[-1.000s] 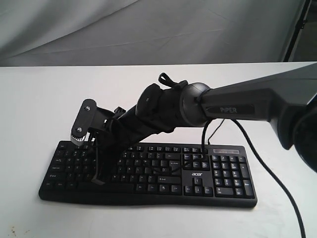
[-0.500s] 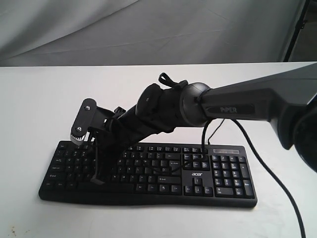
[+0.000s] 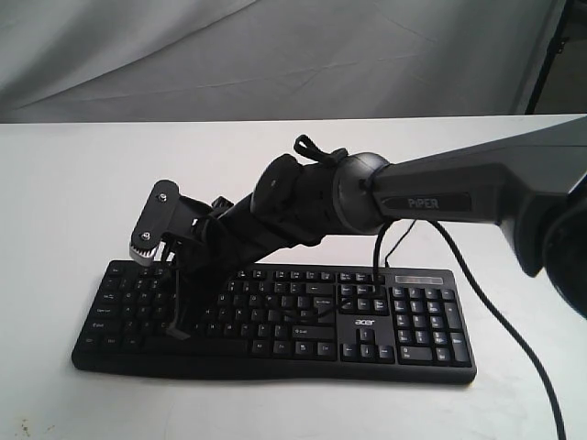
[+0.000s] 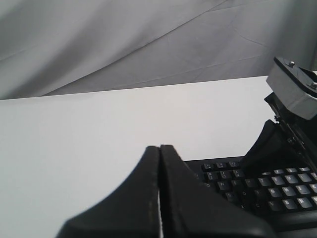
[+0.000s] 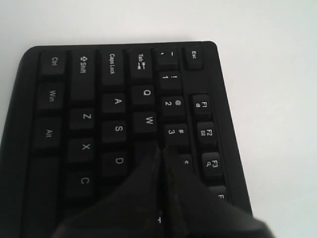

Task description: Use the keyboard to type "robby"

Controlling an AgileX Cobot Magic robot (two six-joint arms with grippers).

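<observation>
Much bare table [image 3: 73, 183] (white) around keyboard [image 3: 413, 321] edges.

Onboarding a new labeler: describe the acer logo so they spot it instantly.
On the white table lies a black keyboard. Beside its number pad, just above the arrow keys, sits the acer logo: white lettering on bare casing, not on a key.

The right arm [image 3: 459, 192] was stretched leftward, the right gripper [image 3: 181, 331] pointing down with fingers [image 5: 143, 193] pressed together; the left gripper [image 4: 159, 148] was likewise closed.
</observation>
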